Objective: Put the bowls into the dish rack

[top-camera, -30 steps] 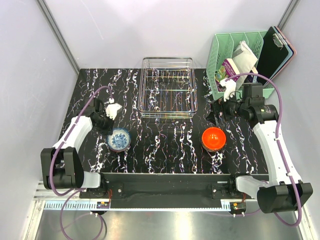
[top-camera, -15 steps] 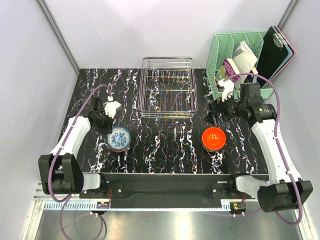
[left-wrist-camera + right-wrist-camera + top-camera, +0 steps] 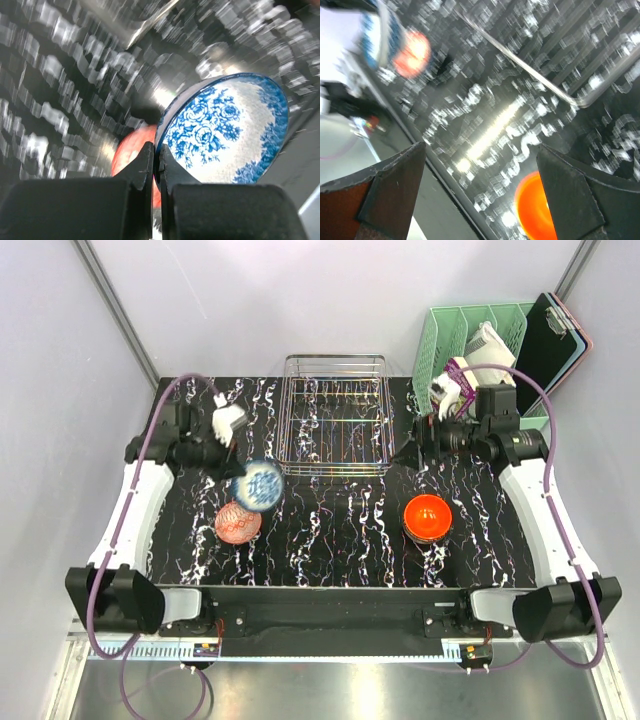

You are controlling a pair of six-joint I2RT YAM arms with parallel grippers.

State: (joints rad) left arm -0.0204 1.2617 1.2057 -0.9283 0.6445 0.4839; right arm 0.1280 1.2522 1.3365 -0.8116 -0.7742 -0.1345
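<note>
Top external: since a second ago left gripper (image 3: 240, 472) is lifting blue-and-white bowl (image 3: 257, 485) off pink net bowl (image 3: 238, 523), tilting it just beside dish rack (image 3: 335, 425).
Progress: rack is holding no bowls; orange bowl (image 3: 427, 516) is waiting on table (image 3: 340, 540).
Left wrist: fingers (image 3: 145, 167) are pinching the blue-and-white bowl's rim.
Right wrist: right gripper (image 3: 481, 147) is gaping wide, carrying nothing.

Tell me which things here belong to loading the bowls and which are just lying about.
Job: blue-and-white bowl in the left gripper, pinkish bowl, orange-red bowl, dish rack.
Lying about: mint-green organiser, dark clipboard.
</note>
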